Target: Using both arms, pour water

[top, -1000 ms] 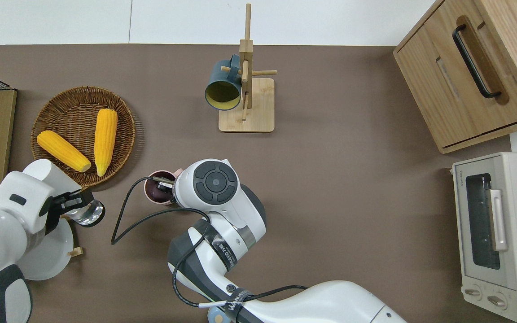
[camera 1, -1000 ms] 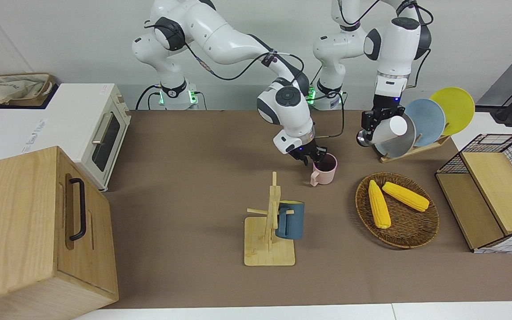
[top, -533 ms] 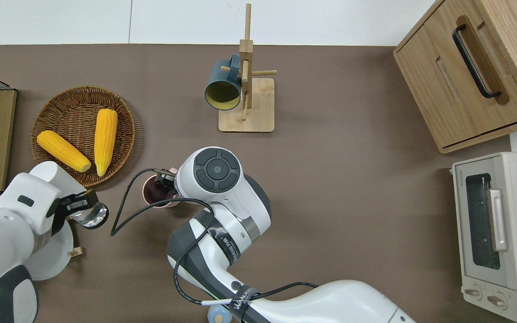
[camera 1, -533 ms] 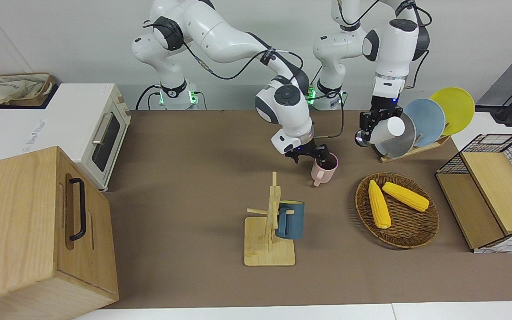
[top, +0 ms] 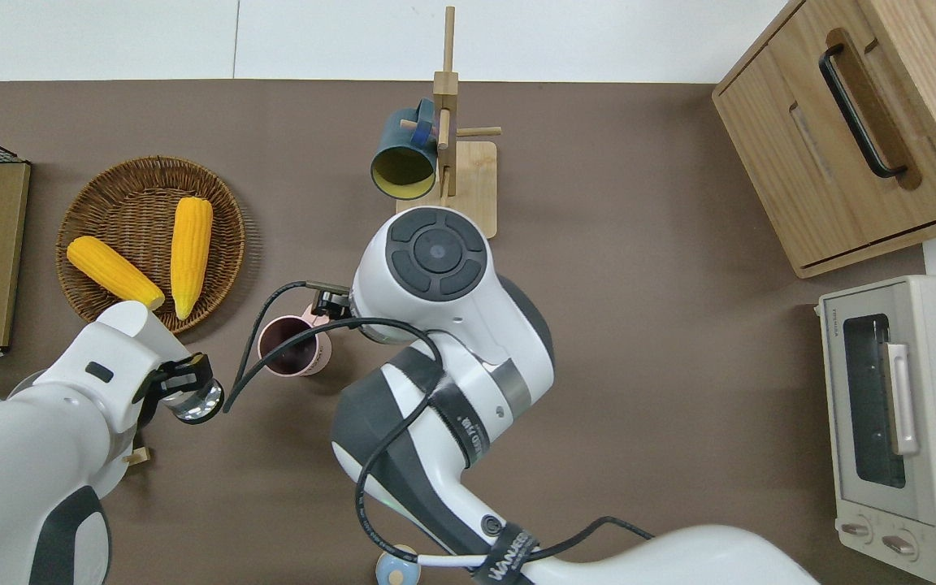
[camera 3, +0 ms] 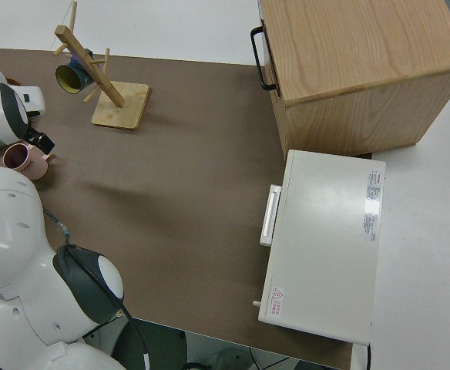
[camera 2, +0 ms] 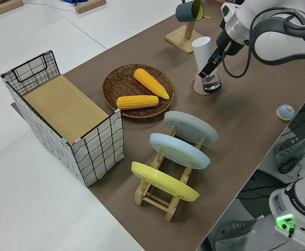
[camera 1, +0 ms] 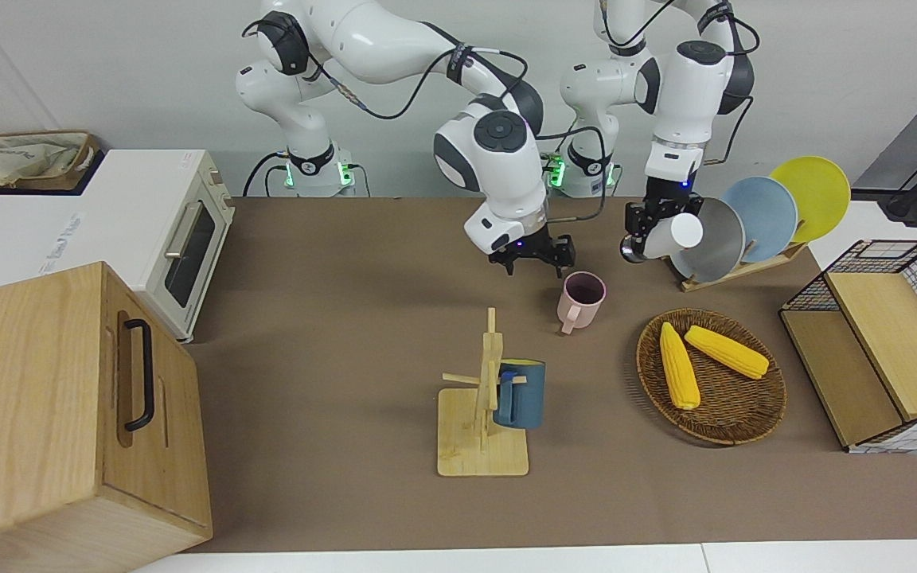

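A pink mug (camera 1: 582, 299) stands upright on the table (camera 1: 347, 334), near a corn basket (camera 1: 711, 376). The right gripper (camera 1: 532, 259) hangs above it, fingers apart and empty. The left gripper (camera 1: 643, 231) grips a tilted glass (top: 196, 400) beside the mug.

the right arm's white body (top: 435, 268) hides its own tool in the overhead view; the oven (top: 907, 422) is cut off at the edge.

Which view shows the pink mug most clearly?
The front view: the pink mug stands fully unobstructed on the table, handle and rim visible. Overhead, a cable crosses it. The right side view catches it at the edge; the left side view hides it.
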